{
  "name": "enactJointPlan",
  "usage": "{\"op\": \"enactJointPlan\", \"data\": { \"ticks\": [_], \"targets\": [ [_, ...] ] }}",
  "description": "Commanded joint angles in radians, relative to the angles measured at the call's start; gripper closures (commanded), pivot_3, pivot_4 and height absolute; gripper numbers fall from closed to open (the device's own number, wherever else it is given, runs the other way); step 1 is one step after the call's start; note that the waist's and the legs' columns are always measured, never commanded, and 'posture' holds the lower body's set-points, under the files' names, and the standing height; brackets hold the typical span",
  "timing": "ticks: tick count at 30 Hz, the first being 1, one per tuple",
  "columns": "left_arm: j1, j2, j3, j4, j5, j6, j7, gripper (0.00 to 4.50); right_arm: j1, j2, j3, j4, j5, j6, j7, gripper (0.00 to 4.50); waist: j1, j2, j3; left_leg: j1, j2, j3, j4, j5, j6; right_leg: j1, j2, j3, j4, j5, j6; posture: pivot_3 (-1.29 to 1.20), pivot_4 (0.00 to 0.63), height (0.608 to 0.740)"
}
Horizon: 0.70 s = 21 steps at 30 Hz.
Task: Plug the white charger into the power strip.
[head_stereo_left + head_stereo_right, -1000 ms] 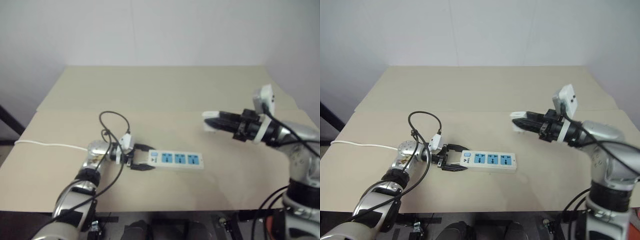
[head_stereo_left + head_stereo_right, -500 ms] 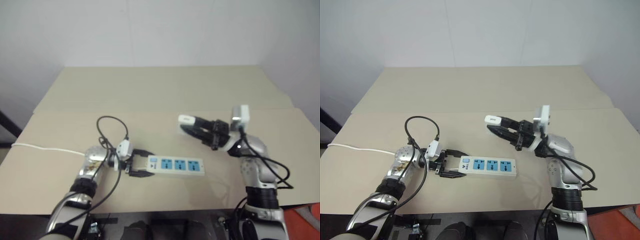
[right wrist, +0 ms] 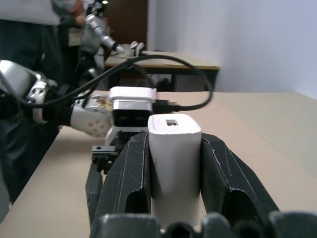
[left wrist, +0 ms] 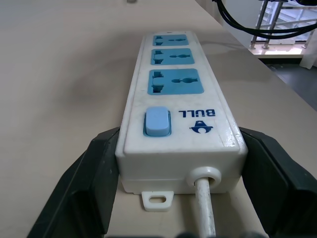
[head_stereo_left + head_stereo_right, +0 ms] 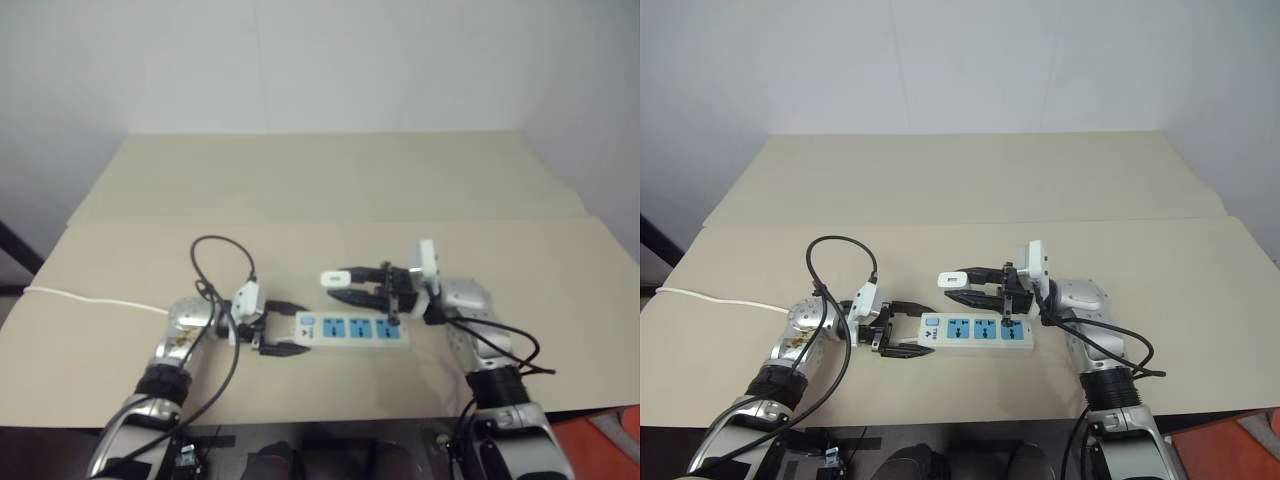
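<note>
White charger (image 3: 174,163) up in the air, clamped between the black fingers (image 3: 131,181) of the right claw (image 5: 962,287), just above the switch end of the power strip (image 5: 976,331). Power strip flat on the beige table (image 5: 970,190), three blue sockets (image 4: 174,81) facing up, blue switch (image 4: 157,121) at the end nearest the left claw (image 5: 908,328). Left claw clenched on that switch end, one finger (image 4: 84,186) pressed to each long side, white cord (image 4: 204,208) running out between them. Thin white cord (image 5: 710,300) trailing off toward the table's left edge; black cable (image 5: 840,262) looping up over the left wrist. Nothing lying between charger and sockets. Compared with a second ago: right claw swung in from the right and down, charger now over the strip instead of well off to its right; strip and left claw in much the same spot.
</note>
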Motion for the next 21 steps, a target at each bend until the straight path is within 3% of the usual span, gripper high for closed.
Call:
{"op": "enactJointPlan", "data": {
  "ticks": [1, 21],
  "targets": [
    [0.016, -0.007, -0.014, -0.026, -0.004, 0.015, -0.003, 1.25, -0.004, -0.001, 0.021, -0.019, -0.001, -0.021, -0.006, 3.4, 0.0, 0.0, 0.0, 0.0, 0.0, 0.0, 0.0, 0.0, 0.0, 0.0, 0.0, 0.0, 0.0, 0.0, 0.0, 0.0, 0.15, 0.74],
    [0.026, -0.003, -0.011, -0.037, -0.001, 0.023, 0.012, 1.25, 0.039, -0.001, 0.106, -0.048, -0.017, 0.125, -0.148, 3.4, 0.001, 0.0, 0.0, 0.0, 0.0, 0.0, 0.0, 0.0, 0.0, 0.0, 0.0, 0.0, 0.0, 0.0, 0.0, 0.0, 0.15, 0.74]
  ]
}}
